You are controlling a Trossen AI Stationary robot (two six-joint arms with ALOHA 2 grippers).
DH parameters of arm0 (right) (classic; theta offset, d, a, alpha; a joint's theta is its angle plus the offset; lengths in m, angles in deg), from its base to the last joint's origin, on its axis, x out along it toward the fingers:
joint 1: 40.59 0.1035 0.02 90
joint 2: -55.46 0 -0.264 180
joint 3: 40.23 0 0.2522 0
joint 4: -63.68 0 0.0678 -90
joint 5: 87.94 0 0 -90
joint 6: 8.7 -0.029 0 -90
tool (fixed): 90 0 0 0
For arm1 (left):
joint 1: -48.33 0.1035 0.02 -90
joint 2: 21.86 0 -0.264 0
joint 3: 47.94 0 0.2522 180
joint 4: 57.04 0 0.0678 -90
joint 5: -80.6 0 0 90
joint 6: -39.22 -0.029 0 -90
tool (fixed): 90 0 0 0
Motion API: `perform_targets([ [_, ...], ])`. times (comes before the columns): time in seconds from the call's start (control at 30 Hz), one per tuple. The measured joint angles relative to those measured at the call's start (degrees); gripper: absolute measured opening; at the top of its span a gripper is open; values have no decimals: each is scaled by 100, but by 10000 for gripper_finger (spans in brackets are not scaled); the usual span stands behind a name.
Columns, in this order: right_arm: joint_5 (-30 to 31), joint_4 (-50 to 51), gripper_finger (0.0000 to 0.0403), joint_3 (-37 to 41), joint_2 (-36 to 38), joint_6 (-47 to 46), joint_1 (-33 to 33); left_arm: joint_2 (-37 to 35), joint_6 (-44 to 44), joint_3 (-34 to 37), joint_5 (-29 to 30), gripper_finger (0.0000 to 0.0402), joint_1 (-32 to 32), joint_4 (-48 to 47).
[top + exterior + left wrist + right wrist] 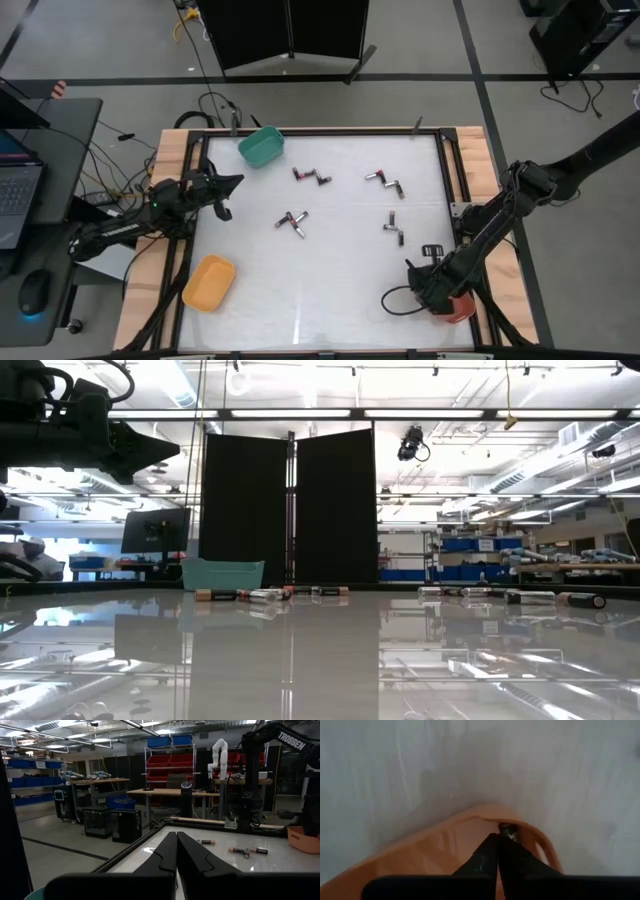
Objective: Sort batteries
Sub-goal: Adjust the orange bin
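Several small batteries lie in loose groups on the white table: one, another, a third and a fourth; the low view shows them as a row. My right gripper hangs over the red bin at the near right corner, shut, with nothing at its tips. My left gripper is shut and holds nothing. It hovers at the table's left edge, just near of the green bin. My right gripper holds nothing between its two fingers. The fingers point down from above. A small dark battery lies inside the red bin, just under the rim.
An orange bin sits at the near left corner. The green bin stands at the far left. A black frame edges the table. The table's middle near part is bare white surface. A cable loop lies beside my right gripper.
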Motion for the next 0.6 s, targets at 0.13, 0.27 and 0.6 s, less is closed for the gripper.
perform_targets([
  [0.13, 218, -145, 26, 0, 0, 73, -2, 0, 0, 0, 2, 15, 0, 0],
  [0.27, 267, -196, 9, 0, 0, 161, -2, 0, 0, 0, 0, 15, -1, 0],
  [0.6, 280, -371, 25, 0, 0, 216, -2, 0, 0, 0, 0, 15, 0, 0],
])
